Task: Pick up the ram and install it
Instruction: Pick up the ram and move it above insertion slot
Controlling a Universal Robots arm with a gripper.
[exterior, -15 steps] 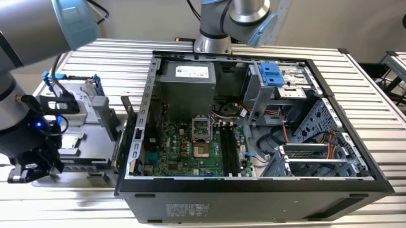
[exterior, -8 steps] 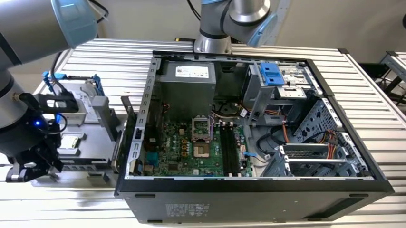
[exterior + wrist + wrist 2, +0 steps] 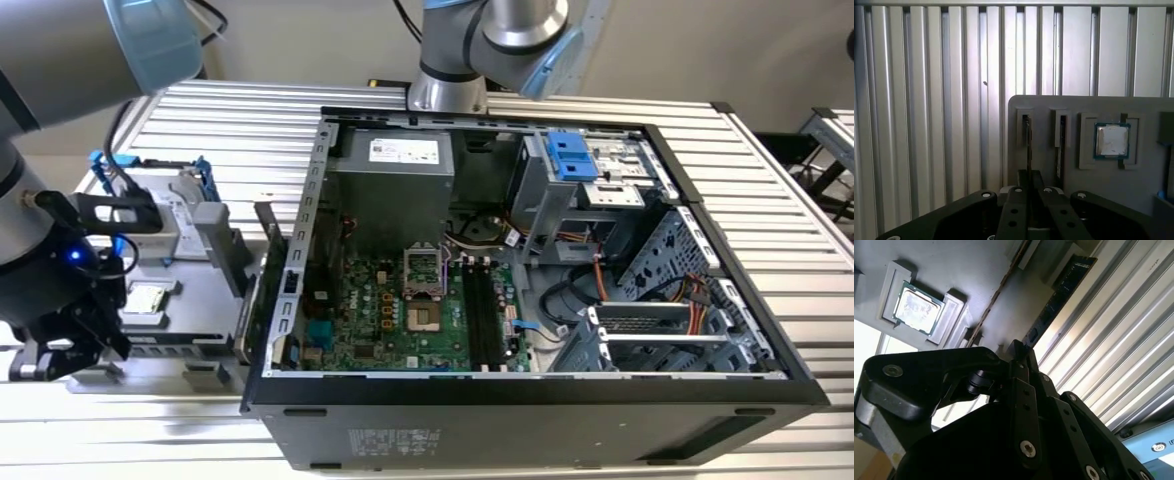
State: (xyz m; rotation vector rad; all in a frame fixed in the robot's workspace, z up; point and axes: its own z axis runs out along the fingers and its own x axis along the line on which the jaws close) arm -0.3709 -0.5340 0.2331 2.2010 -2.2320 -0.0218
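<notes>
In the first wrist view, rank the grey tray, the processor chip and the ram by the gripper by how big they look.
Largest: grey tray. Then processor chip. Smallest: the ram, seen edge-on as a thin line, though longer than the chip, so those two are close.

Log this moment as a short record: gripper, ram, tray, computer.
gripper: shut on the ram, low over the tray
ram: on edge, lined up with a tray slot; cannot tell whether it is lifted
tray: grey, on the ribbed table, holds a processor chip
computer case: open on the table
black slots: on the motherboard, look empty
</notes>
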